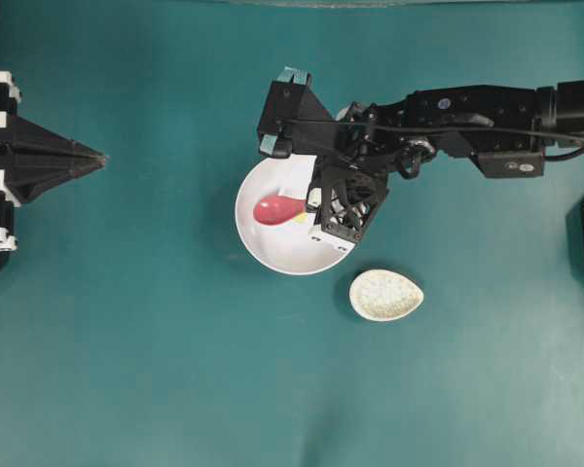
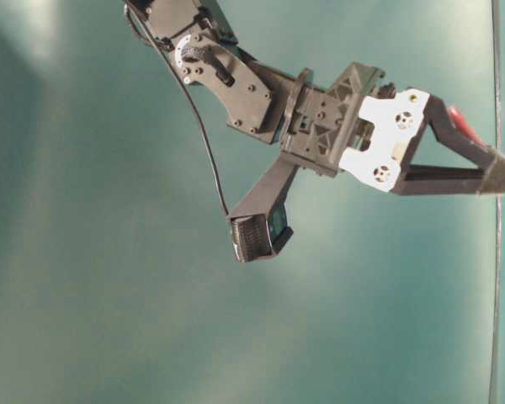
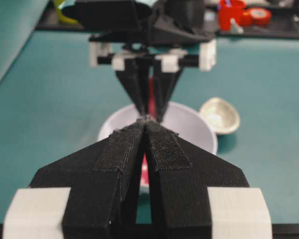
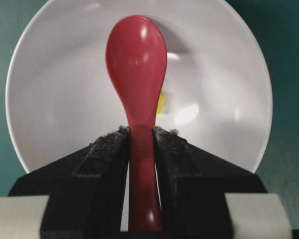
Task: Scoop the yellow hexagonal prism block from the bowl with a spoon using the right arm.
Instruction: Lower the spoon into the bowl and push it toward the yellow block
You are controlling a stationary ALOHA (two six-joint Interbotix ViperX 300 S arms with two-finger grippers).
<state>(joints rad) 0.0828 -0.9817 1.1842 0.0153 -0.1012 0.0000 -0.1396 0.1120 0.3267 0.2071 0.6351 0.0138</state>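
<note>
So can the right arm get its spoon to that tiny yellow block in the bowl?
Probably yes. The right gripper holds the spoon over the bowl, and the yellow block peeks out beside the scoop's edge with nothing between them. Whether the scoop can slide under it is hard to tell.

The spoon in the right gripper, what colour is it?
Glossy pink-red; the spoon shows best in the right wrist view.

spoon over bowl, block inside beside it, spoon rest right of bowl
</note>
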